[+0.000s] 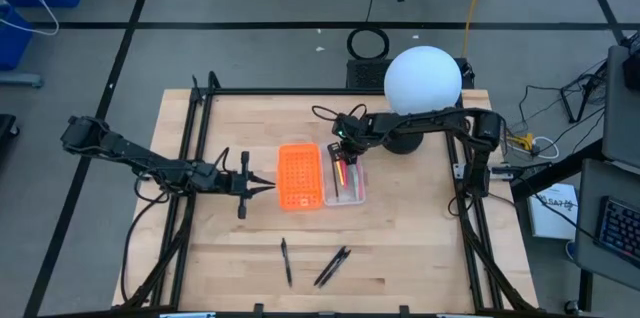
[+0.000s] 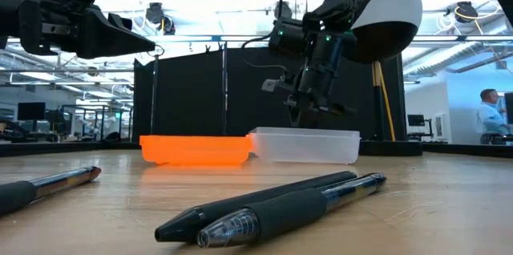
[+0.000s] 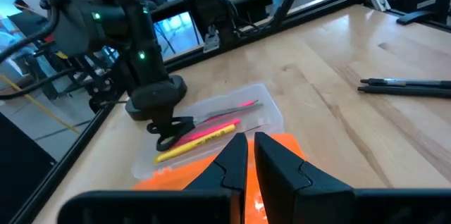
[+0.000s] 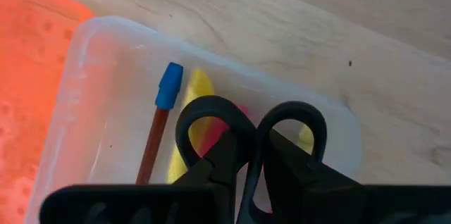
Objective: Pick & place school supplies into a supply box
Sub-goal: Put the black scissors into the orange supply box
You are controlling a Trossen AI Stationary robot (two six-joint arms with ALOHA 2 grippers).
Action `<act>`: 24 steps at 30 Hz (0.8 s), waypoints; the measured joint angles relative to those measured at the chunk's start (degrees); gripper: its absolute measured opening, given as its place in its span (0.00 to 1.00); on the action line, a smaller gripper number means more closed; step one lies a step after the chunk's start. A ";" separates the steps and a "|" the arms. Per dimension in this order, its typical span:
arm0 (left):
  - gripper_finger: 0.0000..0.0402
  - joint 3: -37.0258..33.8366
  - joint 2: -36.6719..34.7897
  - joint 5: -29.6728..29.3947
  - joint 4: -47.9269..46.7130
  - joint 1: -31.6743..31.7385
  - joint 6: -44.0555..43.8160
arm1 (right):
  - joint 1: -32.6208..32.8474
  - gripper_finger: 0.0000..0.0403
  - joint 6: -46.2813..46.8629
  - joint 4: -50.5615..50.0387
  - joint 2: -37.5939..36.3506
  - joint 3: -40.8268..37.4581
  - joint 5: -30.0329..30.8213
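Hovering over the clear half of the supply box (image 1: 345, 176), the right tool (image 1: 343, 154) is clamped on the black-handled scissors (image 4: 250, 134), whose two finger loops show just ahead of its fingertips in the right wrist view. Below them in that clear half lie a yellow pen (image 3: 197, 143), a pink one (image 3: 211, 127) and a reddish pencil with a blue cap (image 4: 168, 87). The orange half (image 1: 300, 175) sits joined alongside, with the left tool (image 1: 262, 184) hanging just beside its outer edge, fingers drawn close together and gripping nothing. Nearer the front of the bench (image 1: 420, 248), well apart from the box, lie a single black pen (image 1: 286, 261) and a side-by-side pair of black pens (image 1: 332, 266).
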 joint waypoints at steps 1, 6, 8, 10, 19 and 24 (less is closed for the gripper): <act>0.09 0.00 -0.02 0.00 0.00 0.00 0.00 | 0.00 0.10 -0.11 0.02 0.32 0.00 -0.01; 0.09 0.00 -0.02 0.00 -0.02 0.00 -0.05 | 0.25 0.21 -1.61 0.54 1.10 0.00 0.09; 0.09 0.00 -0.02 0.00 0.00 0.00 -0.50 | 0.40 0.27 -1.60 0.36 1.17 -0.07 0.21; 0.09 0.00 -0.01 0.00 -0.02 0.00 -0.86 | 0.51 0.32 -1.59 0.78 1.17 -0.07 0.16; 0.09 0.00 -0.01 0.00 -0.02 0.00 -4.31 | 1.07 0.48 0.17 1.85 0.61 -0.07 -1.33; 0.09 0.00 -0.01 0.00 0.73 0.01 -5.07 | 1.42 0.52 -1.43 4.35 -0.40 -0.09 -2.86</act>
